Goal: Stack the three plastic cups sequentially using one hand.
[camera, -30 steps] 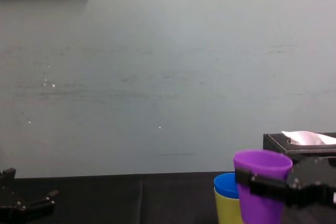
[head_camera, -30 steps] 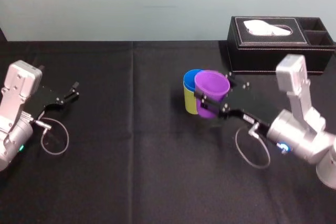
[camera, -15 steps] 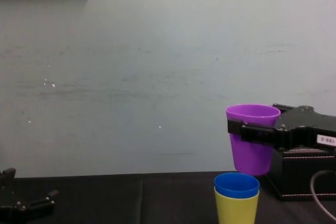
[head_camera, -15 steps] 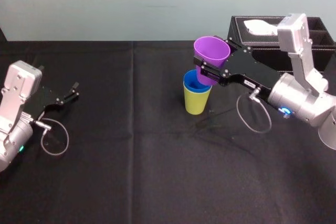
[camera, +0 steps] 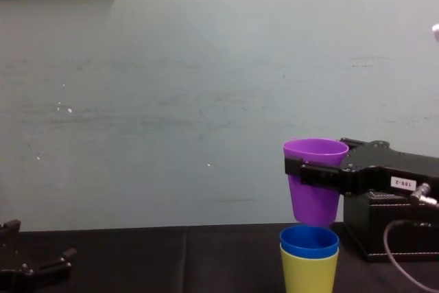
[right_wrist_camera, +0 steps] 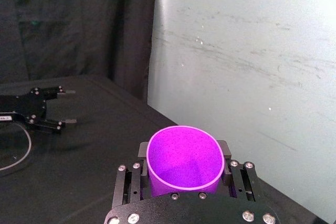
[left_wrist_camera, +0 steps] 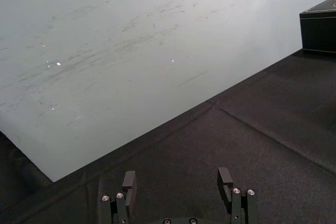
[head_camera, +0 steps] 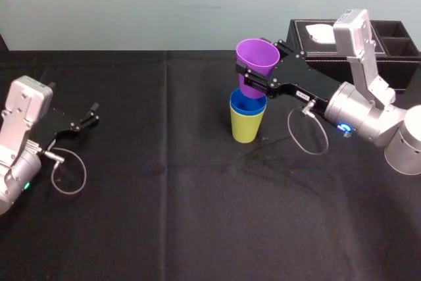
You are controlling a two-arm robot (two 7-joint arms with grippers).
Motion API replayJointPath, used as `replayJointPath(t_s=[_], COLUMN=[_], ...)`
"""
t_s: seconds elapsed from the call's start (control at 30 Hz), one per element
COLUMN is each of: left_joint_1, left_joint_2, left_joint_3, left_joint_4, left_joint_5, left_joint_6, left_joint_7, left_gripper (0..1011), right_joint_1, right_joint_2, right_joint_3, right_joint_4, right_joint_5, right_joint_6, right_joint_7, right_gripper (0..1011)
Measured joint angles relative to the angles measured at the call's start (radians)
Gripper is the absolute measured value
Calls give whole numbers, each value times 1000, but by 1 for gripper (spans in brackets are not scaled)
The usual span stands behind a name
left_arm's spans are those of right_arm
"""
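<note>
The right arm (head_camera: 368,120) has silver-grey rounded joints, a boxy silver block (head_camera: 354,29) and a small blue light (head_camera: 342,127). The right gripper (head_camera: 248,83) is flat, black and boxy. It carries a white numbered label (camera: 401,184), silver screws (right_wrist_camera: 234,163) by its fingers (right_wrist_camera: 143,149), and a thin grey looping cable (camera: 385,239). The left arm (head_camera: 20,129) has the same silver casing, with a green light (head_camera: 26,186). The left gripper (head_camera: 91,114) is black, with slim fingers (left_wrist_camera: 129,181), silver screws (left_wrist_camera: 116,196) and a grey cable loop (head_camera: 85,174).
</note>
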State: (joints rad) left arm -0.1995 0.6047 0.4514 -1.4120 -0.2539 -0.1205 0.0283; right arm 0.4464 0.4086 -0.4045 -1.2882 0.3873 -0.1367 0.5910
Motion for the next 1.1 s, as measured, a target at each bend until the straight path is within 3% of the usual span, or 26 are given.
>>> replayJointPath(t_s=[0.33,1.1], left_joint_1=[0,0], left_joint_2=[0,0], left_joint_3=[0,0], left_joint_4=[0,0], left_joint_5=[0,0], left_joint_6=[0,0], left_joint_7=[0,0], left_gripper=[1011,1011], right_joint_1=[23,26], right_joint_2=[-23,-47], right_joint_3=[-17,-32], right_joint_4=[71,149], right_joint_5=[-2,-13], right_joint_6=[-30,-55], right_joint_7=[20,29], right_gripper=[741,742])
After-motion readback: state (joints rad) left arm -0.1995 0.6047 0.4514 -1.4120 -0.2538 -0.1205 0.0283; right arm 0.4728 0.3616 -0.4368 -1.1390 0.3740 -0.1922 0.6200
